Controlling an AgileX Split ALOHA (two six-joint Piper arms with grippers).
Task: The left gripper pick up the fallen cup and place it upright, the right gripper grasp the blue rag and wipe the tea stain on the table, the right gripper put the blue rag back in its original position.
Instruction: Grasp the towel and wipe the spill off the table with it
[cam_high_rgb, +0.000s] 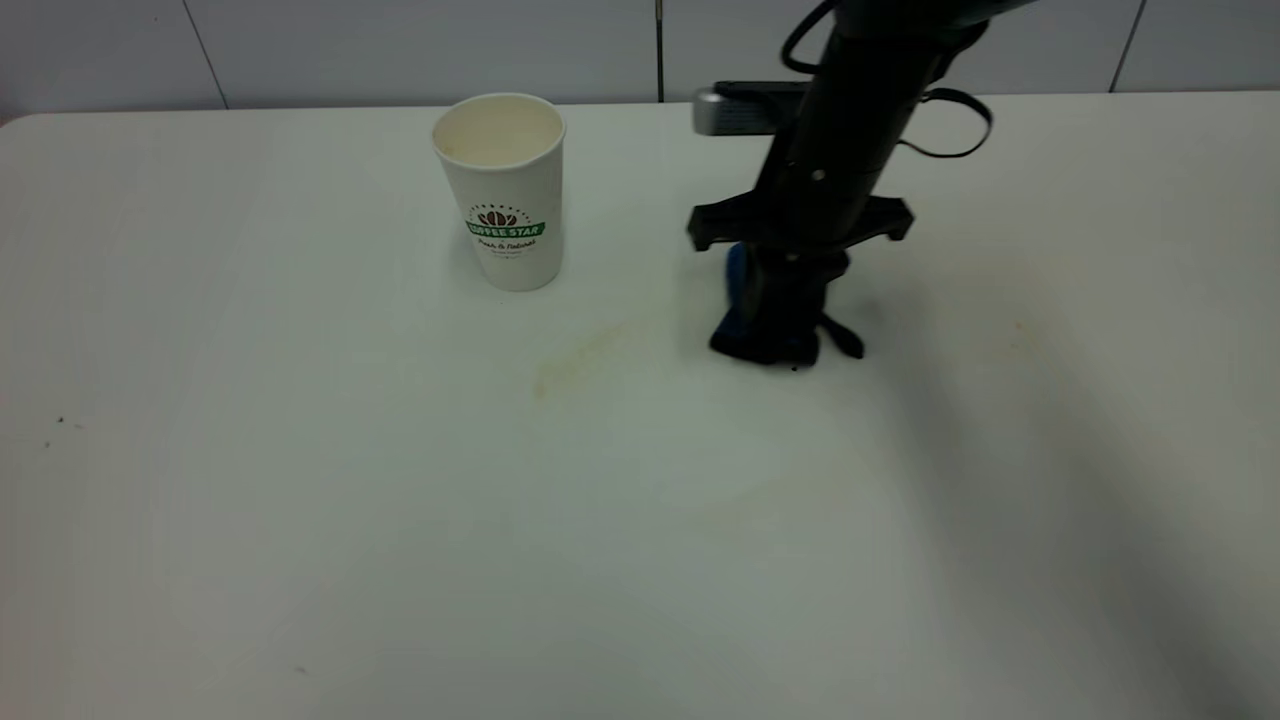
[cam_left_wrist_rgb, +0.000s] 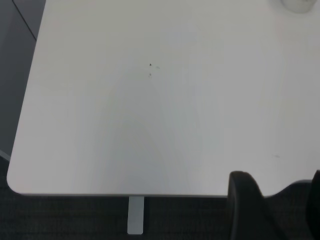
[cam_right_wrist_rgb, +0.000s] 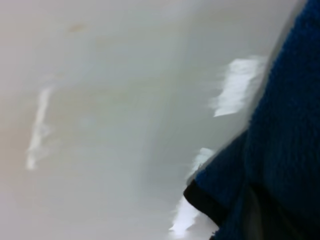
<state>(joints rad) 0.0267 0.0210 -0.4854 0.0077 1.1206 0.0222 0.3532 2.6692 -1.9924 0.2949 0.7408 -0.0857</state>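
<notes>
While the cup (cam_high_rgb: 503, 190) stands upright leftward, the right gripper (cam_high_rgb: 775, 335) clamps the blue rag (cam_high_rgb: 738, 285) against the table (cam_high_rgb: 400, 500).

— Where is the right gripper (cam_high_rgb: 780, 335)?

— About two o'clock from the middle of the exterior view. Its black column-like wrist slants down from the two o'clock edge, with one cable loop at its side and a silver-grey piece behind it. The tip is pressed low, fingers clamped on something they hold.

— And the left gripper (cam_left_wrist_rgb: 272, 210)?

— Outside the exterior view. Its own wrist camera catches only dark finger parts, around five o'clock. They are partly spread.
</notes>
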